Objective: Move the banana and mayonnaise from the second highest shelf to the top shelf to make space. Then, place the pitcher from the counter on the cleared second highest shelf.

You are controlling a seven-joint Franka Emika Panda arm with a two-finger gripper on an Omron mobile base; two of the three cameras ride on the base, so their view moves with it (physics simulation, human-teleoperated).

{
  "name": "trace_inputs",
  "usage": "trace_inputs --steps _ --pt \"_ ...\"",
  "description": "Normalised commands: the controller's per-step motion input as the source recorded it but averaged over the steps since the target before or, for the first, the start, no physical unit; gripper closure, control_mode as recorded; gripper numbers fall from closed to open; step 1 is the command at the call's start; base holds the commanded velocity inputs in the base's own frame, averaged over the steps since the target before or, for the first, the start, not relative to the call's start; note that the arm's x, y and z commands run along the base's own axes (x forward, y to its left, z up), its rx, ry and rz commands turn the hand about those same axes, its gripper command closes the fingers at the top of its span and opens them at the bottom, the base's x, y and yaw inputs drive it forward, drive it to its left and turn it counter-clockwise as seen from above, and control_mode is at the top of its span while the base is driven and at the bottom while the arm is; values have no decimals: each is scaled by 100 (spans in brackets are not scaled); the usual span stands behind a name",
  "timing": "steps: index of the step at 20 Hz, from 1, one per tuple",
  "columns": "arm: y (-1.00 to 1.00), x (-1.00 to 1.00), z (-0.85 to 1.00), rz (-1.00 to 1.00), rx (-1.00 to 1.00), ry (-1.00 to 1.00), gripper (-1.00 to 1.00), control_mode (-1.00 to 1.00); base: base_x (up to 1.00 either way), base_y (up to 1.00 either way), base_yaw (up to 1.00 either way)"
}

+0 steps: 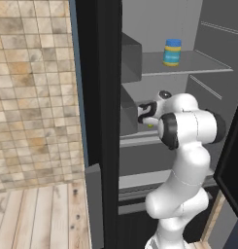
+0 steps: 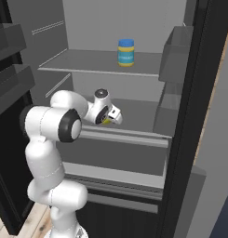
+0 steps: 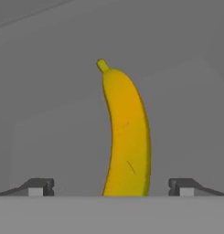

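In my hand view, reading from the left, my left fingertip [image 3: 38, 186] stands well clear of the banana [image 3: 126, 137]. The fruit rises between the two tips, and my right fingertip [image 3: 183, 186] sits about as far off on the other side. My gripper [image 3: 110, 187] is spread wide and has hold of nothing. The banana lies straight ahead of me on the second highest shelf [image 2: 138, 116], its long axis running away from the hand along my line of approach. The stem end is farthest and the blunt end nearest, with a slight bow to the right. That puts the narrow width of the fruit across the gap, so I judge the jaws are already turned correctly. The next move calls for a straight advance until the tips flank the body, then a close. The mayonnaise [image 2: 126, 52] already stands on the top shelf [image 2: 78, 62], so I judge the banana is the item left to lift.
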Motion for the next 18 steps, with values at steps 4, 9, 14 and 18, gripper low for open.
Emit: trace_inputs --steps 4,9,14,18 --pt "-1 36 -26 0 1 0 -100 -100 0 0 0" --pt "2 10 -58 0 0 0 100 -100 0 0 0" --pt "8 -1 -56 0 0 1 100 -100 0 0 0" --pt "8 -25 -15 0 0 2 100 -100 0 0 0"
